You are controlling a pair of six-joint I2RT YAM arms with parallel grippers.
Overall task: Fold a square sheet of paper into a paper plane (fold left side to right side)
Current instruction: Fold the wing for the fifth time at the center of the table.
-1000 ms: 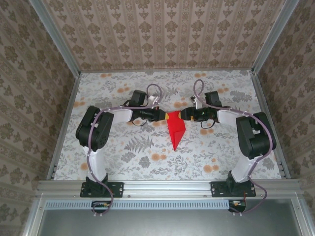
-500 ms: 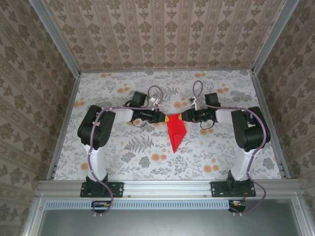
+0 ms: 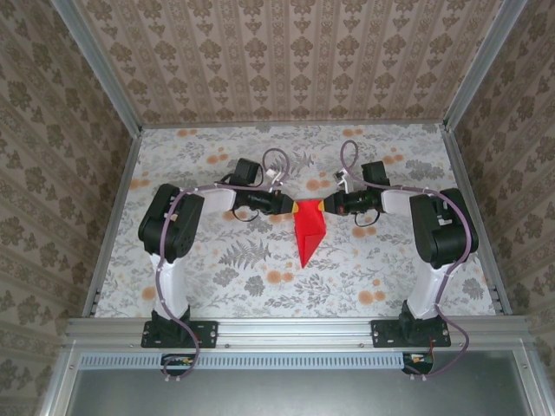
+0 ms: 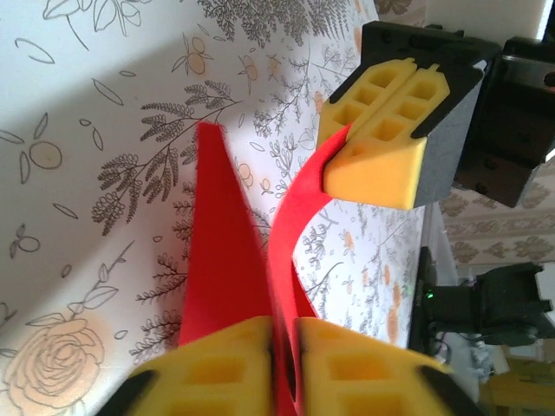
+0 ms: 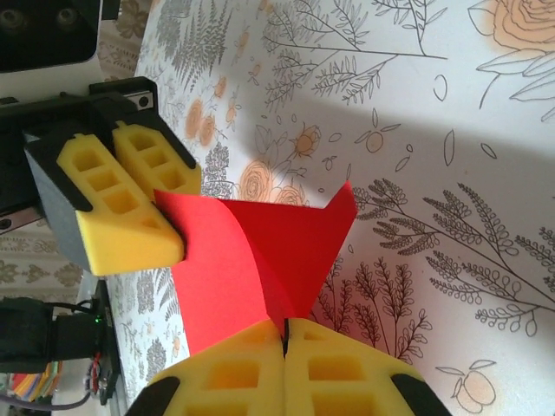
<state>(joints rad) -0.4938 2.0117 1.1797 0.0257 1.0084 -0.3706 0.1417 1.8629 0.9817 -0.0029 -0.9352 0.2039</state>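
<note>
red paper plane (image 3: 309, 236) mid-table, wide end on the far side between the two grippers, nose pointing to the near edge; lower layer hangs clear of the floral table (image 3: 217, 277), one flap lifted and bowed. right gripper (image 3: 323, 206) pinched tight on that flap's edge, pads (image 5: 234, 373) closed with no gap. left gripper (image 3: 287, 206): pads (image 4: 217, 368) a narrow slit apart, paper standing in the slit, looks loose rather than clamped. Risks: only one firm hold, so a pull by the right could drag the whole plane along instead of turning the flap — crease lands off-line. Bowed flap may spring back or buckle into a stray crease. If the left draws away while paper rubs a pad, the piece skews — or tears at the right's pinch
</note>
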